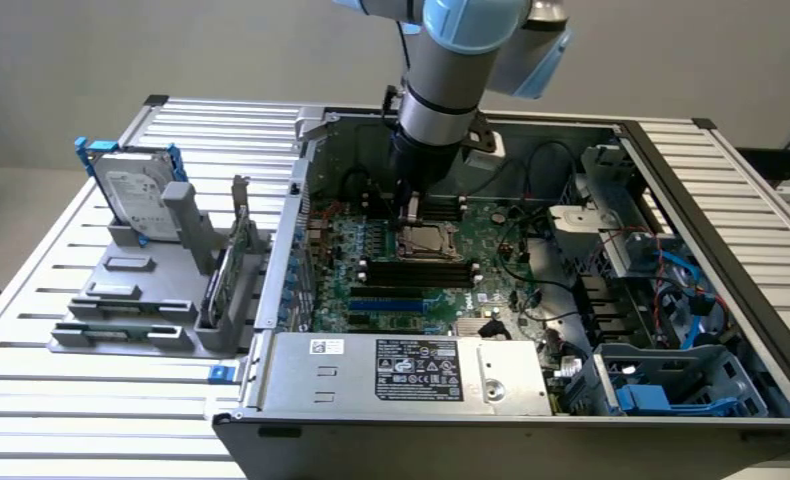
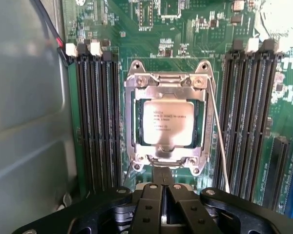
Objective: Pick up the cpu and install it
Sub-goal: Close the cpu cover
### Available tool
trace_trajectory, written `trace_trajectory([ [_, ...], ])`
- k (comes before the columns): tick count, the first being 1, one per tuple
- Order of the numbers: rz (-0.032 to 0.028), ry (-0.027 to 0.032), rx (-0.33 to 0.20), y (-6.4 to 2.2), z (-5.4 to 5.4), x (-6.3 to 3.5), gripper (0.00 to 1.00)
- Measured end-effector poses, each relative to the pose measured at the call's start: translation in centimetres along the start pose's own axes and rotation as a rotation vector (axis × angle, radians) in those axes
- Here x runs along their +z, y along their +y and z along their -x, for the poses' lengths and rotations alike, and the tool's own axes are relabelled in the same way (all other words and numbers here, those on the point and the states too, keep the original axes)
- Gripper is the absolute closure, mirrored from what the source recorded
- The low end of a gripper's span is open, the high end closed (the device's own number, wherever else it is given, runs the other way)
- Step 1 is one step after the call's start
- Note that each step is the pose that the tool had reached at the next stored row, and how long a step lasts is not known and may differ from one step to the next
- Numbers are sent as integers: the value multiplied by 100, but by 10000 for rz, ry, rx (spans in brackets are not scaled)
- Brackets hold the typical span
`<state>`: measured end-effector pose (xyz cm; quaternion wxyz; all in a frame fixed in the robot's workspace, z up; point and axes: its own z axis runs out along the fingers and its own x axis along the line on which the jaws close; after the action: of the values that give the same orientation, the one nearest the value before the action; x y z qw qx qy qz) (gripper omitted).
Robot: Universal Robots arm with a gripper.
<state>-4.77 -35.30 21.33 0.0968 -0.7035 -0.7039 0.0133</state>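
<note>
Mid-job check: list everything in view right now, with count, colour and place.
table: one, silver, slatted, under everything
computer case: one, grey, open, on the table
motherboard: one, green, inside the computer case
socket frame: one, silver metal, on the motherboard
cpu: one, dull silver, seated inside the socket frame
memory slots: two banks, black, either side of the socket frame
power supply: one, silver, along the case edge nearest the exterior camera
fixture: one, grey, on the table at the exterior view's left
hard drive: one, silver with blue frame, upright on the fixture
arm: one, grey and light blue, reaching into the computer case
end effector: one, black, shut, holding nothing, at the socket frame's edge
</note>
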Motion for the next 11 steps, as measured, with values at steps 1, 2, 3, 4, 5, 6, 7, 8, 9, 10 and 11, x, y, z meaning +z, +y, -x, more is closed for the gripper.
trace_trajectory([
  [1, -12, 5, 0, -21, 4, 1, 89],
  [2, -27, 18, -1, -44, 8, 3, 89],
  [3, -34, 36, -2, -70, 9, 6, 89],
  [4, -41, 62, -3, -96, 9, 9, 89],
  [5, -48, 93, -2, -121, 9, 12, 89],
  [6, -56, 130, 0, -143, 9, 14, 89],
  [7, -60, 172, 7, -166, 10, 16, 89],
  [8, -59, 221, 19, -186, 9, 17, 89],
  [9, -57, 278, 36, -207, 9, 16, 89],
  [10, -54, 345, 56, -227, 8, 14, 89],
  [11, -51, 421, 78, -246, 8, 11, 89],
])
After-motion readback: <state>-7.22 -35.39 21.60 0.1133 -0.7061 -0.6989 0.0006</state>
